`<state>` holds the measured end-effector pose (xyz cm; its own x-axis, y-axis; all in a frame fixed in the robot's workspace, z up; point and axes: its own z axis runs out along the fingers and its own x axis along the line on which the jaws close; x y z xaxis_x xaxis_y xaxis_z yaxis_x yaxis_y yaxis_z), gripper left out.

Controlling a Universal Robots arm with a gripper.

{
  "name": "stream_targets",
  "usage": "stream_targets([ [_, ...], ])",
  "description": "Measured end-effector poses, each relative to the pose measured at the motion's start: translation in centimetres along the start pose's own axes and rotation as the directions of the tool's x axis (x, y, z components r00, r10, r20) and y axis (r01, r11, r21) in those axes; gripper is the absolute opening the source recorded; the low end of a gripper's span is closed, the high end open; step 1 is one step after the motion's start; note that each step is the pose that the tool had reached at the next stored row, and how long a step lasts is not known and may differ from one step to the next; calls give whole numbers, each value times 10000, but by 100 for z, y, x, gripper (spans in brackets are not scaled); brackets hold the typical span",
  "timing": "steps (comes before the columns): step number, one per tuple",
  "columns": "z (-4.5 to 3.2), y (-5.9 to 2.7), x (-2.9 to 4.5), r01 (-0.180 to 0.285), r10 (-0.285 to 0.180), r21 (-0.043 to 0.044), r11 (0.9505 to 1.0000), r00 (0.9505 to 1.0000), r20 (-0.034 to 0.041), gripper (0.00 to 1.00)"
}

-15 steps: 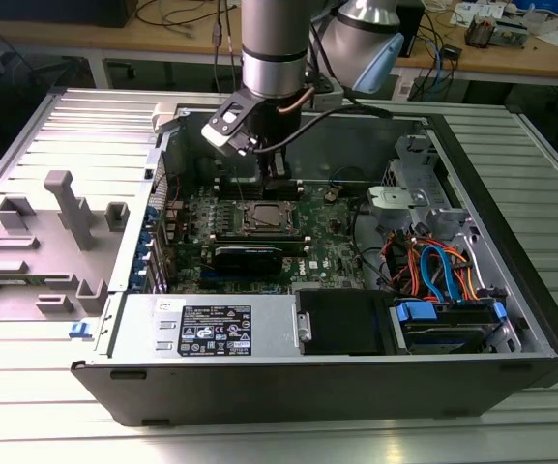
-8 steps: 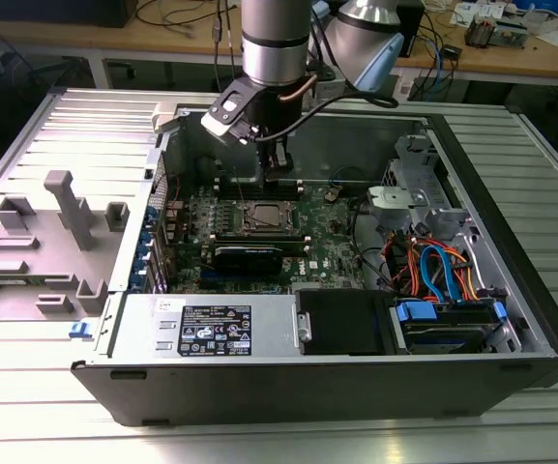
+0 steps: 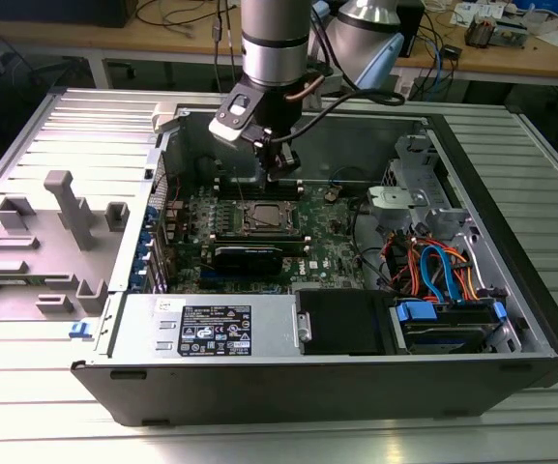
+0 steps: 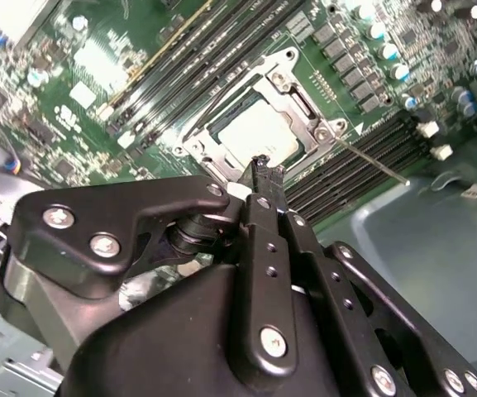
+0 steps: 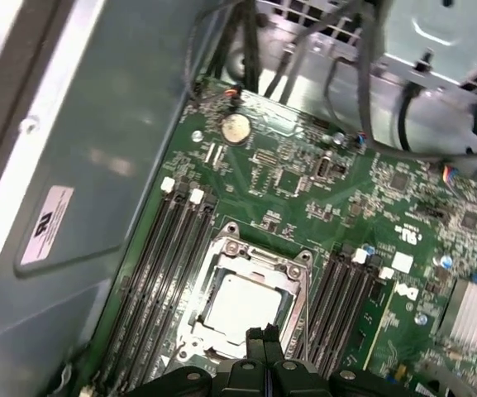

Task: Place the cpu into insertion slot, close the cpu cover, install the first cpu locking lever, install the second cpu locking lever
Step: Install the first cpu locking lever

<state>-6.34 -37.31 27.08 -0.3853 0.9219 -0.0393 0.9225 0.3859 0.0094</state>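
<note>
I can read no print from here. A black label [image 3: 216, 331] sits mid-face on the power supply [image 3: 143, 327], and a sticker [image 5: 48, 223] sits on the case wall [image 5: 114, 124]; both are illegible to me.

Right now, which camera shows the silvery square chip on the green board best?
The first wrist view: the cpu sits large, nearly face-on. The second wrist view shows it slanted, partly behind the gripper; the exterior view, small beneath the arm.

From my remote station, I see a ribbed, silver metal table [image 3: 511, 425] spanning the foreground, bright light glaring off its slats at the exterior view's left. Behind it runs a pale wooden workbench [image 3: 511, 60] strewn with cables [image 3: 440, 43] and small electronics [image 3: 482, 34].
</note>
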Motion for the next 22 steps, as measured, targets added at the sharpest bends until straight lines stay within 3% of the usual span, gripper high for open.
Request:
stream_targets([
  [4,0,0,0,767,-767,-30,9971,9971,-6,11],
  [8,0,0,0,1588,-1588,-63,9873,9873,-10,11],
  [11,0,0,0,2187,-2187,-88,9757,9758,-10,11],
  [15,0,0,0,3013,-3013,-122,9535,9535,-10,11],
  [16,0,0,0,3302,-3302,-134,9438,9439,-9,11],
  [22,0,0,0,4336,-4337,-179,9009,9010,-1,11],
])
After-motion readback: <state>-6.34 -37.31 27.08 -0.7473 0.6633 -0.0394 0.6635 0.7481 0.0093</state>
